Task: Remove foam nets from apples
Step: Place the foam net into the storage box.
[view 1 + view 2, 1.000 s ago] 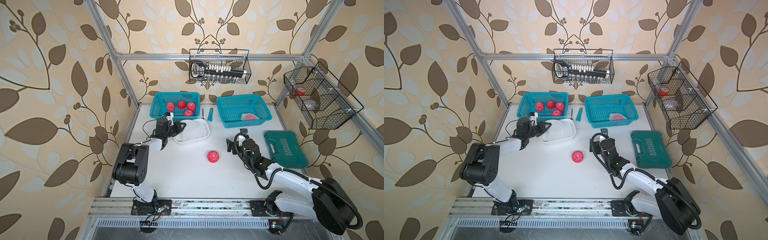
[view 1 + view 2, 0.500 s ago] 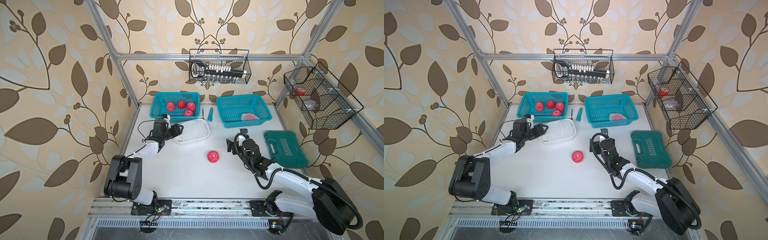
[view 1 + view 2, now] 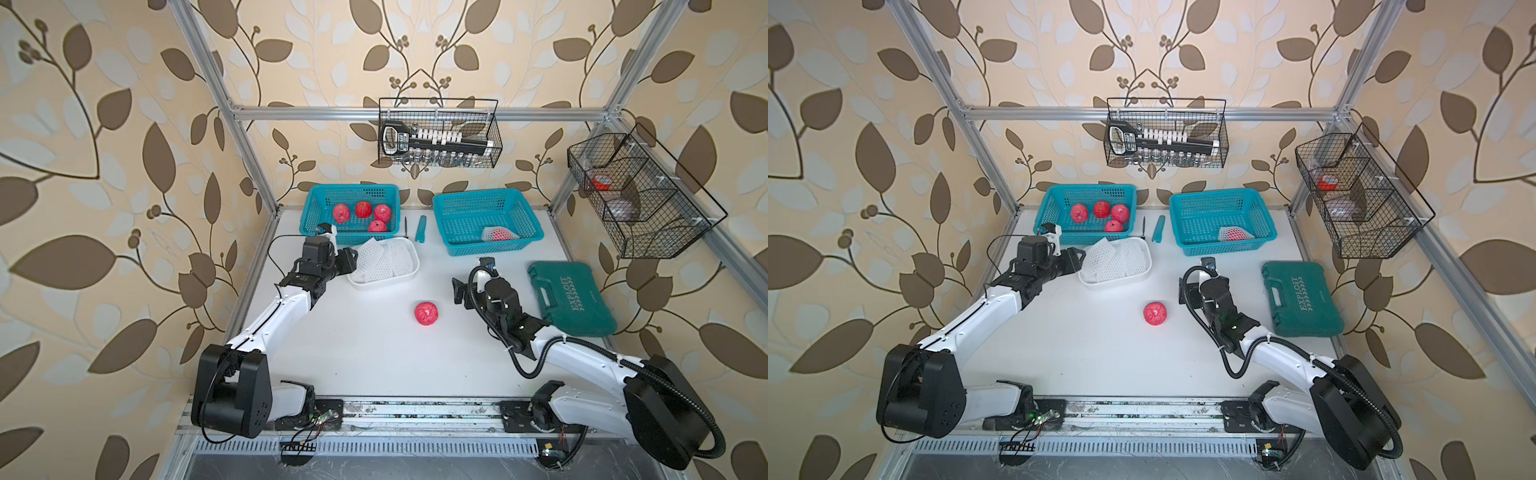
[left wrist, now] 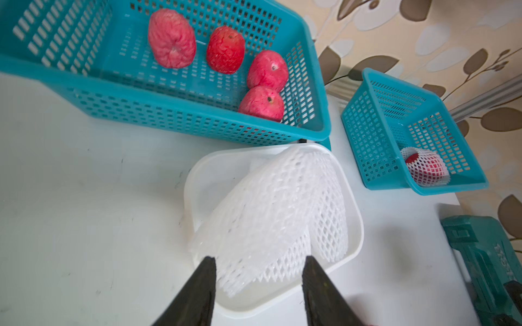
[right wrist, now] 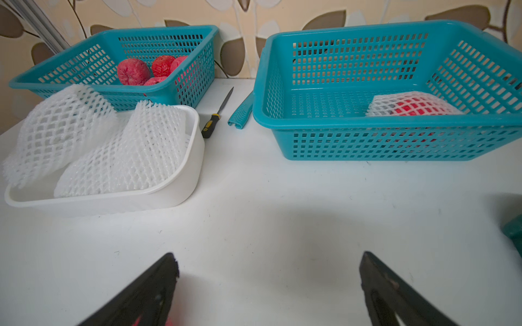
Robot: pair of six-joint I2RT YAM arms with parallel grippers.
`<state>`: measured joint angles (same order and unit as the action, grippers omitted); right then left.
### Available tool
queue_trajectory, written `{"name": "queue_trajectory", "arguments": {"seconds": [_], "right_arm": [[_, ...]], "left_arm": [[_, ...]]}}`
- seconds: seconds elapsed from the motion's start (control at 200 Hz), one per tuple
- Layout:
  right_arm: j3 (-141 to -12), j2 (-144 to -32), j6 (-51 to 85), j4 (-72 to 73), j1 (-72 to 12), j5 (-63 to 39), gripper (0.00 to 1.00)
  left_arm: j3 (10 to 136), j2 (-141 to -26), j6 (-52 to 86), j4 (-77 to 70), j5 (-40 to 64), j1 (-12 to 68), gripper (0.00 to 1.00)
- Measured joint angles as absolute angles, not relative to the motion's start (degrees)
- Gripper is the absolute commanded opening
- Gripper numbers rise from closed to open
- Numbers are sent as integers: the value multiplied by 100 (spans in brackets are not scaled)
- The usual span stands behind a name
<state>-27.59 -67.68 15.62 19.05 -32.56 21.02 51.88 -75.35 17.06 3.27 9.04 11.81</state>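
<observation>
Nearest the base, a bare apple (image 3: 426, 313) sits alone on the table, just behind the right gripper (image 5: 268, 262) and to its inner side. It was probably set there so the arm can carry it off. That gripper's fingers (image 5: 147, 290) are spread wide with nothing between them, which reads as waiting or readying a reach. The left gripper (image 4: 258, 271) hovers well above the table with its fingers (image 4: 203, 290) parted. The near edge of the nets (image 4: 268, 211) lies between the tips, loose and not pinched as far as the wrist view shows. The nets are heaped in the tub (image 4: 214, 180) right ahead of those tips, one drooping over the near rim. The tub seems to be the place for stripped sleeves, kept apart from the fruit. Beyond the tub, past the left fingertips, the fruit basket (image 4: 141, 113) holds four bare apples (image 4: 172, 39), likely the finished ones. Straight ahead of the right fingers and well apart from them, the second basket (image 5: 367, 141) holds one netted apple (image 5: 412, 108) toward its near side. That apple looks like the last one to unwrap, and the open right fingers face it.
</observation>
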Motion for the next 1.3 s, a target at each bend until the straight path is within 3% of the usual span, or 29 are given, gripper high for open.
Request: {"name": "queue_trajectory", "arguments": {"seconds": [0.185,0.57,1.3], "right_arm": [[-2759,-6768,1562,1905,-3256,2075,100],[-2759,-6840,1562,1896,-3256,2075,99],[-2788,-6882,1559,1852,-3253,2075,99]], "left_arm": [[6080,-8344,1100,346,666,1914,45],[6217,-9555,884,429,106,1675,42],[6202,-10541,893,-32,854,1684,44]]}}
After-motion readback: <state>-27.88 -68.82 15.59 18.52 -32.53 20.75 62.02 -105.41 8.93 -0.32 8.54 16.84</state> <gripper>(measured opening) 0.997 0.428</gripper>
